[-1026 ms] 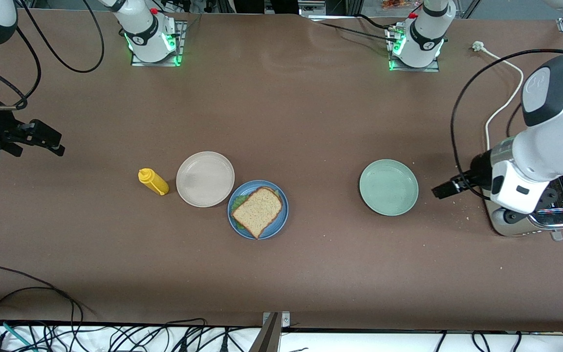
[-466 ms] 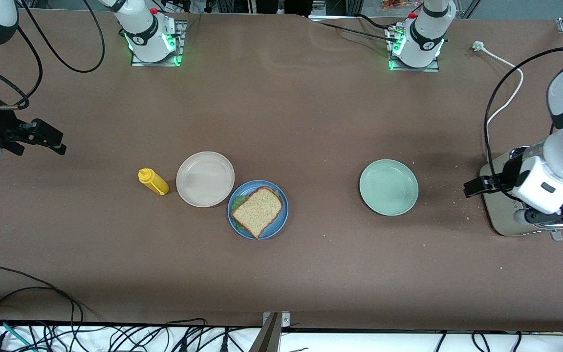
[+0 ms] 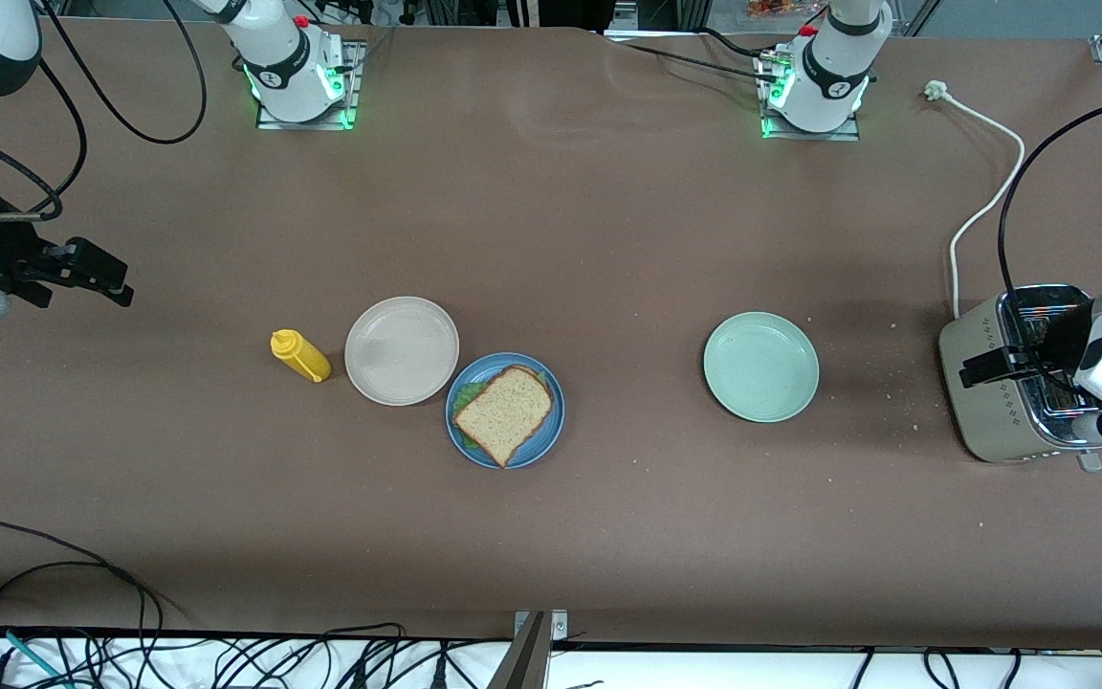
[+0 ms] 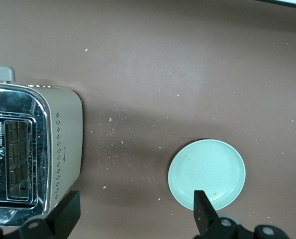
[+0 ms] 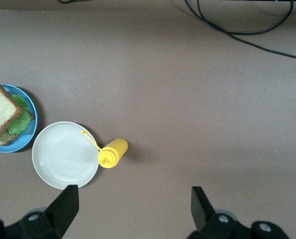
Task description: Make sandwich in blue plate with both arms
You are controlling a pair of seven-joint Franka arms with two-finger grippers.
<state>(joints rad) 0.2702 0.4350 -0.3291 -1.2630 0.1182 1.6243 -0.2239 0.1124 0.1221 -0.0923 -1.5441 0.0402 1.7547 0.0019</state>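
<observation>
The sandwich [image 3: 503, 412] sits finished on the blue plate [image 3: 551, 421] near the table's [image 3: 551, 239] middle, top bread slice tilted, green lettuce [image 5: 19, 118] sticking out under it; the beige plate [image 3: 402, 350] is just beside the blue plate, toward the right arm's end and a bit farther from the front camera, rims about touching; a yellow squeeze bottle [image 3: 299, 355] lies on its side just beside the beige plate, toward the right arm's end; the pale green plate [image 3: 760, 366] lies bare, well apart from the blue plate toward the left arm's end, crumbs scattered on the table near it; a silver toaster [image 3: 1001, 383] stands at the left arm's end, white cord [image 3: 981, 206] running from it; left tool [image 3: 996, 364] hangs over the toaster, jaws wide, holding nothing; right tool [image 3: 97, 277] hangs over bare table at the right arm's end, jaws wide, holding nothing.
</observation>
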